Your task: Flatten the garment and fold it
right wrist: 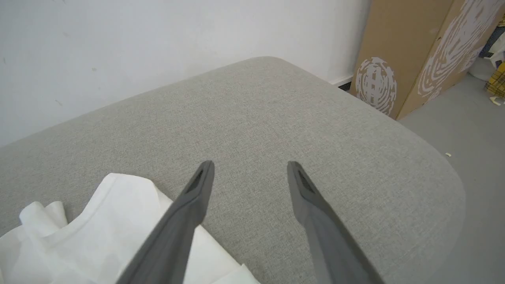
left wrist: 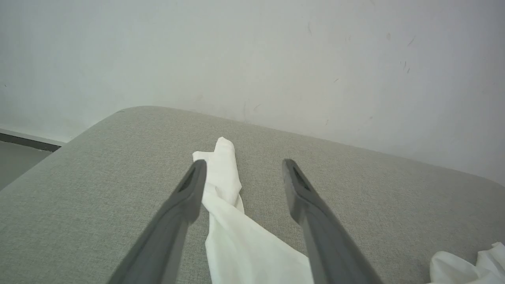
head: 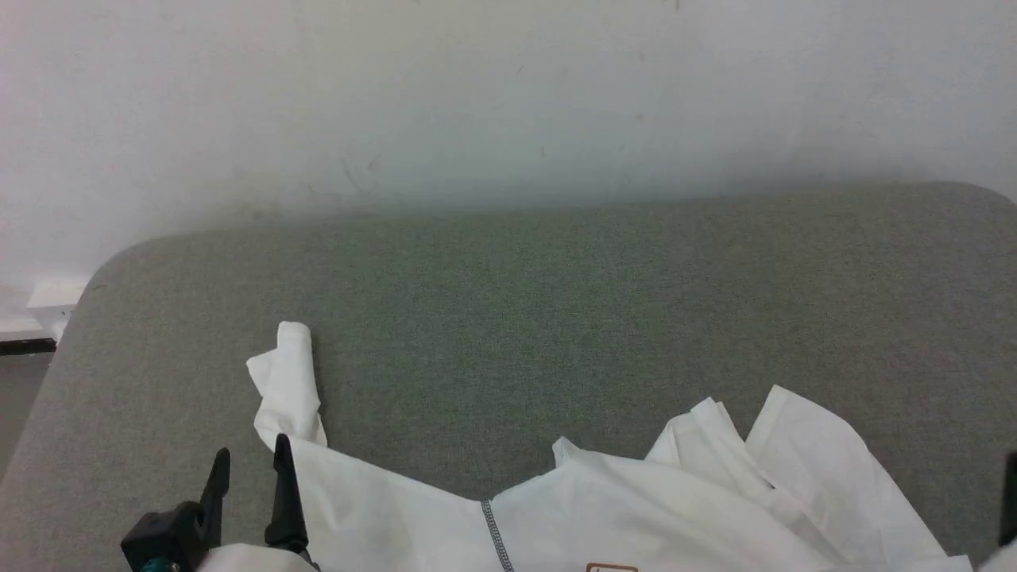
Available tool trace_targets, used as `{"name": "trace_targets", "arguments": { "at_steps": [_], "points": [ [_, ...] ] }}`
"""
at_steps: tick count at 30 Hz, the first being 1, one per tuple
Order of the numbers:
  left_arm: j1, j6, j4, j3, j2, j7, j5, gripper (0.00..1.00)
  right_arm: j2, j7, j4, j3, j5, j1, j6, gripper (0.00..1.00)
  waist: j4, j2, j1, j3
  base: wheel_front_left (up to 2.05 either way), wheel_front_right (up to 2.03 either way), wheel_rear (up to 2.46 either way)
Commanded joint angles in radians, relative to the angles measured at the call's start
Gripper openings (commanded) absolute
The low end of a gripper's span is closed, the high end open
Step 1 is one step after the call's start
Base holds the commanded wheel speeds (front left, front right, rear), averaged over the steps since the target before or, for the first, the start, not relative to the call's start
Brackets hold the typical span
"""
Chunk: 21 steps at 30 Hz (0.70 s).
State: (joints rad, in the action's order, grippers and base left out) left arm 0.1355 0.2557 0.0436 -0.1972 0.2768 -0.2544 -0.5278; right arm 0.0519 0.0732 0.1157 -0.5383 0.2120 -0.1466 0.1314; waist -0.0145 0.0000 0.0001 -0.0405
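"two grippers, both spread wide, neither pinching anything," said the first. "the left gripper (head: 251,446) hung at seven o'clock of the head view, just beside the edge of the garment (head: 636,508); the right gripper (right wrist: 250,163) hovered over bare cushion (right wrist: 276,110), cloth by its finger at eight o'clock."

"and where did the garment lie?" asked the second.

"bunched along the near edge, from seven round to five o'clock, with one twisted sleeve (head: 290,381) pointing toward eleven."

"then flattening looked barely begun. the sound way was to pinch that sleeve near its tip, one layer only, and draw it out toward nine o'clock, low to the cushion, so the roll undid itself."

"room enough?"

"plenty toward twelve, up to the wall (head: 508,95). the cushion's rounded corners at ten and two were the limit; cloth dragged past them would likely have slid off."
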Motion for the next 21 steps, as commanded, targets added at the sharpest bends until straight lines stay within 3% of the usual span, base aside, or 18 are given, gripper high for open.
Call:
{"name": "trace_targets", "arguments": {
  "at_steps": [1,5,11,15,21],
  "points": [
    [-0.02,-0.007,0.002,0.003,-0.002,-0.002,0.002,1.0,-0.001,0.032,-0.034,0.04,-0.037,0.053,-0.001,1.0,0.004,0.0,-0.0001,0.008,0.0,0.0,0.0],
    [-0.034,-0.011,0.002,0.004,-0.004,-0.003,0.003,1.0,0.039,0.193,-0.063,0.26,-0.034,0.133,-0.001,1.0,0.006,0.0,-0.0001,0.028,0.0,0.0,0.0],
    [-0.071,-0.027,0.006,-0.006,-0.014,-0.004,0.009,1.0,0.142,0.439,0.001,0.616,0.063,0.267,-0.001,1.0,0.023,0.0,-0.0001,0.079,0.0,0.0,0.0],
    [-0.107,-0.042,0.014,-0.014,-0.022,-0.005,0.014,1.0,0.201,0.547,0.092,0.755,0.129,0.379,-0.001,1.0,0.043,0.0,-0.0001,0.118,0.0,0.0,0.0],
    [-0.144,-0.063,0.028,-0.014,-0.035,-0.006,0.022,1.0,0.236,0.647,0.273,0.867,0.176,0.499,-0.001,1.0,0.065,0.0,-0.0001,0.163,0.0,0.0,0.0]
  ]
}}
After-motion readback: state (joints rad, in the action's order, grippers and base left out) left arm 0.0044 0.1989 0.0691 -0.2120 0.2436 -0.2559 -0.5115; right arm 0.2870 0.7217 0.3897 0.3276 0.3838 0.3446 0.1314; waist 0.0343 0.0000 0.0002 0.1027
